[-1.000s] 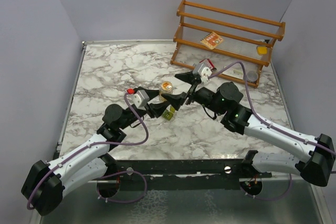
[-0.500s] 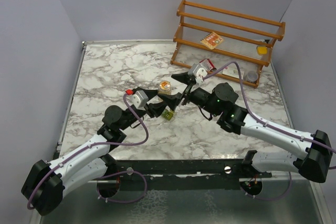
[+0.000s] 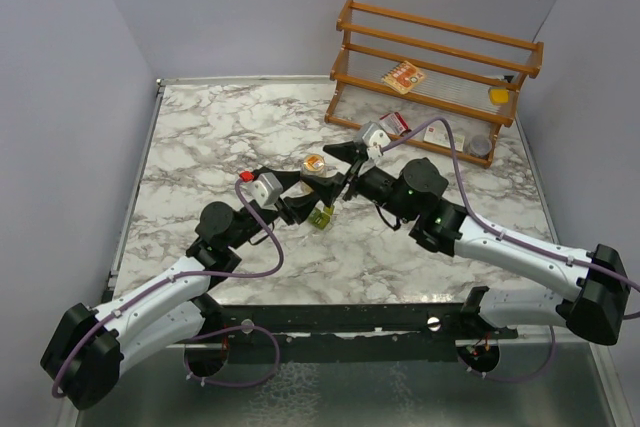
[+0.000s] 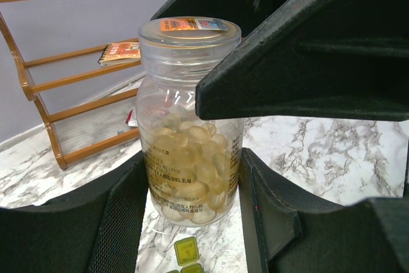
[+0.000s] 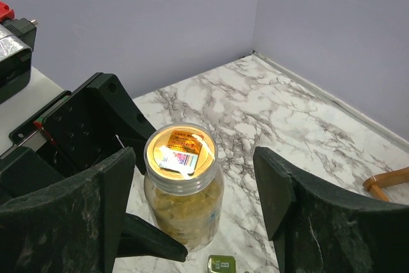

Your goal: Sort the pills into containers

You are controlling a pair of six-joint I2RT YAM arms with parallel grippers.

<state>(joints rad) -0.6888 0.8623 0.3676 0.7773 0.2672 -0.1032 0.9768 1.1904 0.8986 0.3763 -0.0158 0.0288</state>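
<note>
Left wrist view: left claw (image 4: 192, 164) pinches the clear pill bottle (image 4: 188, 94) steady, likely so the right claw (image 5: 195, 158), spread either side of its cap (image 5: 181, 150), can twist it off.

Marble worktop (image 3: 200, 147): wooden rack (image 3: 440, 97) at far right corner; clear pill bottle (image 3: 317, 166) upright near centre, olive-green pill box (image 3: 321, 217) just beside; red-and-white carton (image 3: 397, 124), small jar (image 3: 479, 146) near rack.

Small print on bottle (image 4: 185, 158) and lid label (image 5: 181, 151), too blurred for reading.
</note>
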